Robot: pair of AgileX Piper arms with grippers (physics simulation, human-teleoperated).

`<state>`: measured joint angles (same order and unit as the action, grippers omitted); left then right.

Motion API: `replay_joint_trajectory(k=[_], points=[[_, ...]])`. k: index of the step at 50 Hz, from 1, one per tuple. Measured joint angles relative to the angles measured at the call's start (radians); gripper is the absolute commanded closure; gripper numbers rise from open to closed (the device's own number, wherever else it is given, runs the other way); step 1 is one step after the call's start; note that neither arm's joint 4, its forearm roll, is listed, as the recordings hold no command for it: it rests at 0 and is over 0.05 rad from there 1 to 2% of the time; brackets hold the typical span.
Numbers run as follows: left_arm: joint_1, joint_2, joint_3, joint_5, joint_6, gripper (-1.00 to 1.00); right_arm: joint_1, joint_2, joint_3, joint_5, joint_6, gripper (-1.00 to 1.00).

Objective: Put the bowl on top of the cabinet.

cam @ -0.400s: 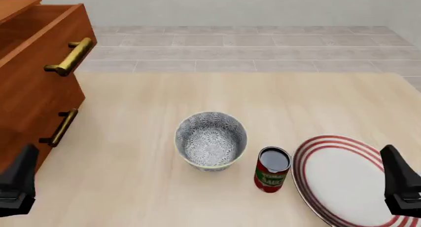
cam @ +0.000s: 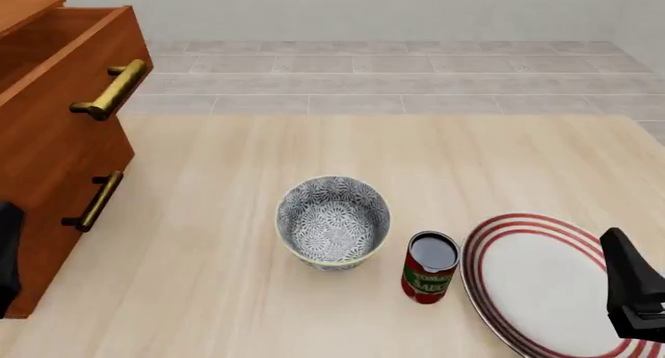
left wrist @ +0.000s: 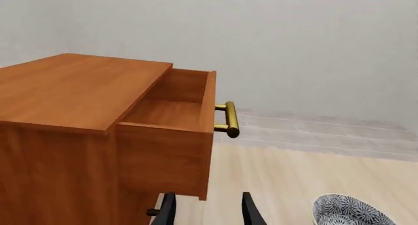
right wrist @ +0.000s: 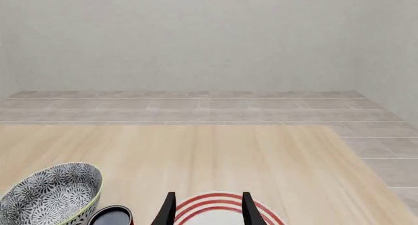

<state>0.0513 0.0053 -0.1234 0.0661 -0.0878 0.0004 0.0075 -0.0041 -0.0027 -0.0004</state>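
Note:
The bowl point(cam: 332, 222), white with a dense dark-blue floral pattern, stands upright on the table near the middle. It also shows in the left wrist view as the bowl point(left wrist: 346, 213) and in the right wrist view as the bowl point(right wrist: 52, 193). The reddish-brown cabinet point(cam: 52, 140) fills the left side, and its top drawer point(left wrist: 173, 105) is pulled out. My left gripper point(cam: 6, 257) is at the left edge beside the cabinet; in its wrist view the left gripper point(left wrist: 207, 210) is open and empty. My right gripper point(cam: 631, 292) hovers open over the plate, seen also as the right gripper point(right wrist: 209, 200).
A red can point(cam: 429, 266) stands just right of the bowl. A flat white plate point(cam: 540, 284) with red rings lies at the front right. Brass bar handles point(cam: 109, 89) stick out from the cabinet's drawers. Beyond the table's far edge lies a tiled floor point(cam: 416, 78).

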Motion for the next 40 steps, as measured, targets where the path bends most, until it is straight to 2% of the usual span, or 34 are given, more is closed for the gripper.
replay_joint_trajectory(k=[6,19,30,40], points=[[-0.038,-0.001,-0.068,0.050,-0.006,-1.00,0.000,0.001,0.000,-0.001,0.000,-1.00],[-0.197,0.093,-0.241,0.129,-0.048,-1.00,0.000,0.002,0.001,-0.002,0.000,-1.00],[-0.344,0.218,-0.377,0.160,-0.070,-1.00,0.001,0.003,0.001,-0.003,0.000,-1.00],[-0.491,0.380,-0.489,0.169,-0.058,-1.00,0.001,0.004,0.001,-0.004,0.000,-1.00]])
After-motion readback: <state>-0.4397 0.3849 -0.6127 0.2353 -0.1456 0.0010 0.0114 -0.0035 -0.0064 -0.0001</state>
